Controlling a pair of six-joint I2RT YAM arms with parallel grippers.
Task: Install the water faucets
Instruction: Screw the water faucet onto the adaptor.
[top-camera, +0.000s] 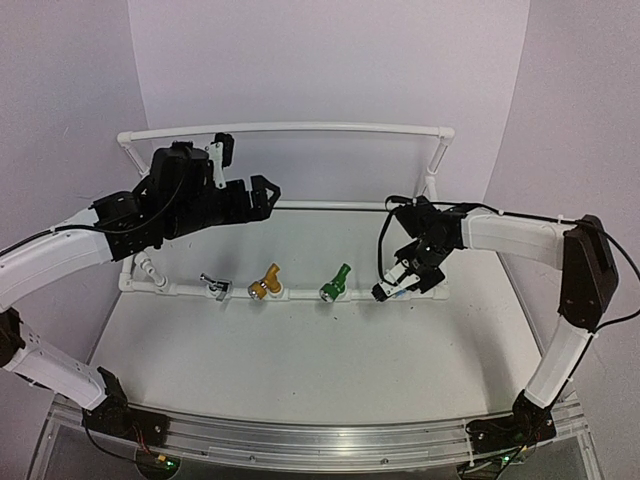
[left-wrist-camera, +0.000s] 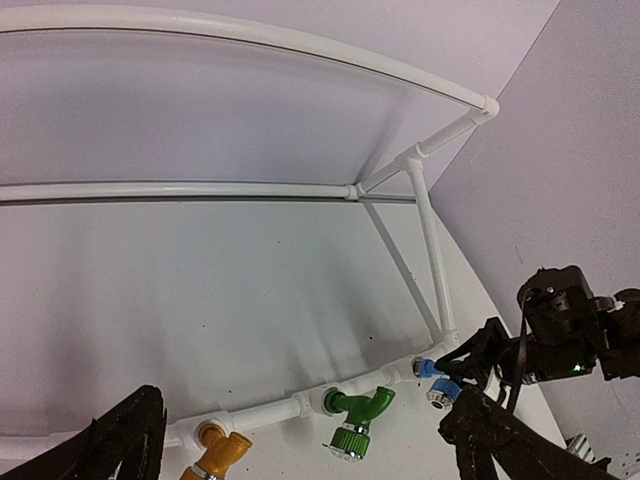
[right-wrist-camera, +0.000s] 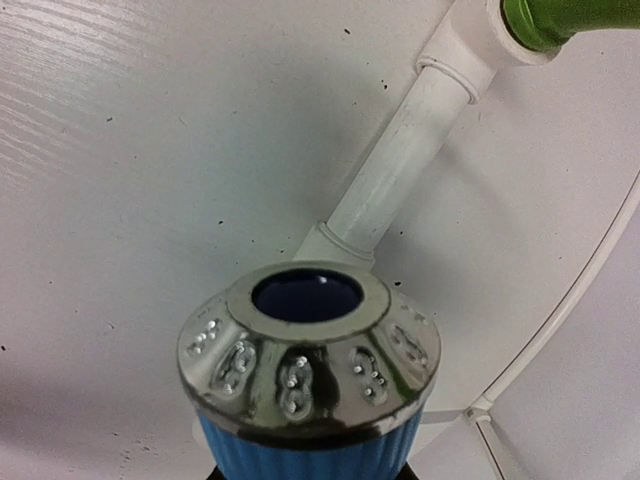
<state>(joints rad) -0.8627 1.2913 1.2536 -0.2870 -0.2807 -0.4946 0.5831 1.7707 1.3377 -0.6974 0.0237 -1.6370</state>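
- A white frame (top-camera: 300, 128) stands on the counter (top-camera: 300, 370). Its front pipe (top-camera: 300, 293) carries the sockets for the faucets.
- Three faucets appear fitted on the front pipe. The silver faucet (top-camera: 215, 285) is toward the pipe's left end, the yellow faucet (top-camera: 265, 284) is just right of it, and the green faucet (top-camera: 336, 282) is farther right.
- The blue faucet (left-wrist-camera: 436, 384) is at the right end of the front pipe, with its stem meeting the end socket. Whether it is fully seated cannot be told.
- Judged from this, the task is near its end. What looks left is to finish seating the blue faucet and let go of it.
- The right arm (top-camera: 520, 235) reaches down to the pipe's right end, and the right jaws are grasping the blue faucet. In the right wrist view its shiny nozzle fills the lower middle and points away from the pipe toward the camera. The jaws themselves are hidden behind it.
- The left arm (top-camera: 60, 250) is raised above and behind the left half of the front pipe. The left jaws are spread wide with nothing between them, well apart from every faucet.
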